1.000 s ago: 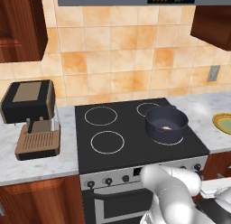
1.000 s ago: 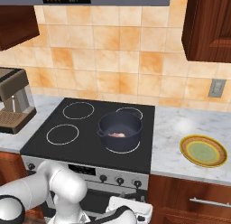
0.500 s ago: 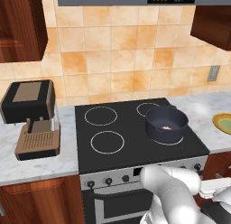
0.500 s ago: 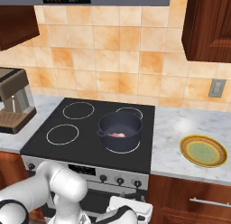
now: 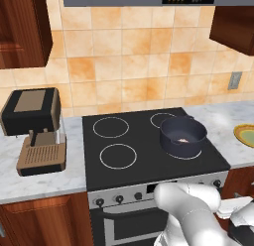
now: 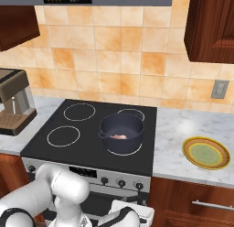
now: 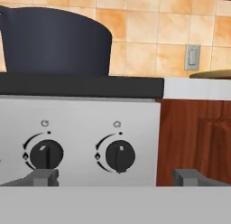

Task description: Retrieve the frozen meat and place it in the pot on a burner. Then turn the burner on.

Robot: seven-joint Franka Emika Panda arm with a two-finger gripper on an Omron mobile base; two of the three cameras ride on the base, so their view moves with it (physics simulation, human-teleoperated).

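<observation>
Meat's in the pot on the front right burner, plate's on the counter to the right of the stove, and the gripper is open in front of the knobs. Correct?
Yes: the plate is empty, and the meat does lie in the pot, and that pot sits on the front right burner, as the right base view shows. The open gripper faces the knobs, touching neither.

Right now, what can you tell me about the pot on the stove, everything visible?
The pot is round, dark blue-grey, matte, with low straight sides, a wide rim and small side handles. It stands upright on the stove's front right burner ring, lidless. The frozen meat, a small pale pinkish lump, lies on its floor. From the hand view its dark side wall rises above the stove's front edge, over the control knobs. Nothing else touches it.
</observation>
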